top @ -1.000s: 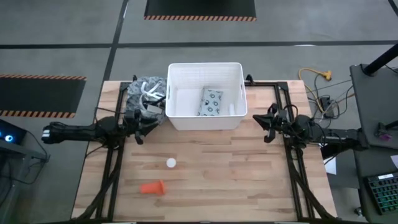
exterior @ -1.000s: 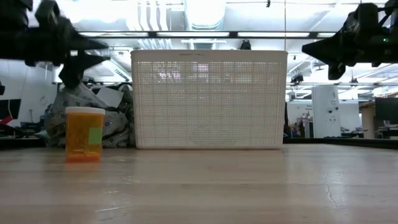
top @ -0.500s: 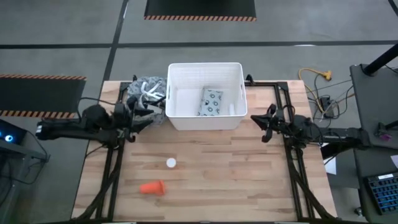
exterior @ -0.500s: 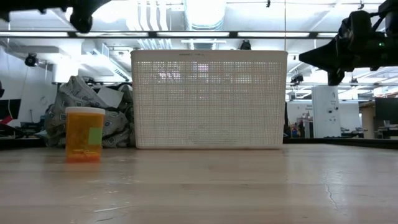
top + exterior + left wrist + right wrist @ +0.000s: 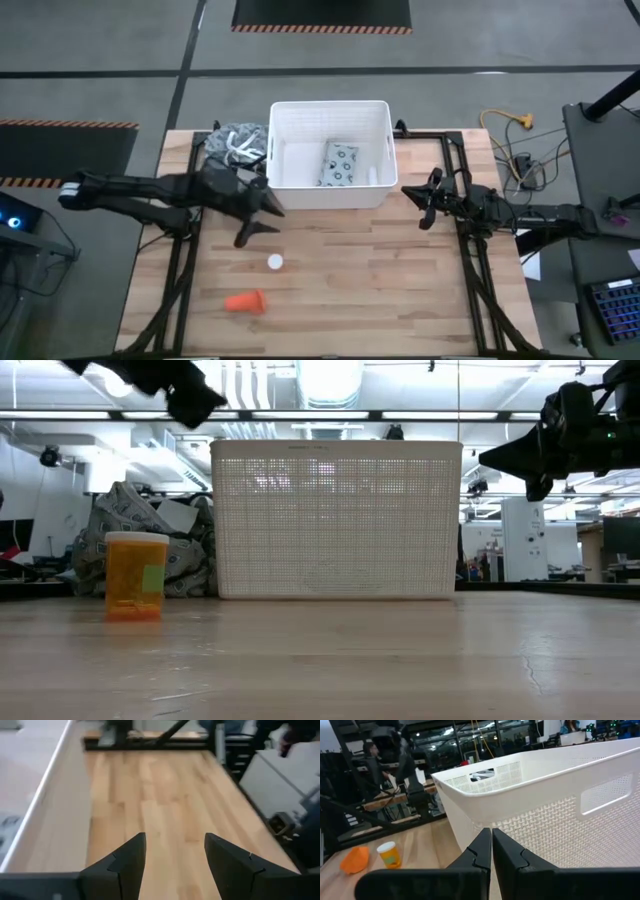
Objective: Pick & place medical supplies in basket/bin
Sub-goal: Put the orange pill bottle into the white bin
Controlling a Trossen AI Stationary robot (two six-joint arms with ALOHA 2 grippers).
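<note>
Your left claw [image 5: 262,218] has swung out from beside the cloth heap [image 5: 232,146] to hover open and empty high up on the bin side of the vial [image 5: 275,262], so that pick looks next; right claw [image 5: 424,205] waits shut beside the bin [image 5: 330,108].

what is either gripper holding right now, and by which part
Nothing. The left gripper has open fingers over bare wood; the right gripper is shut on nothing, beside the bin.

high: overhead, straight down | low: table-level, facing 12 o'clock | wrists: close, forward | shared: white tub [image 5: 330,152]
</note>
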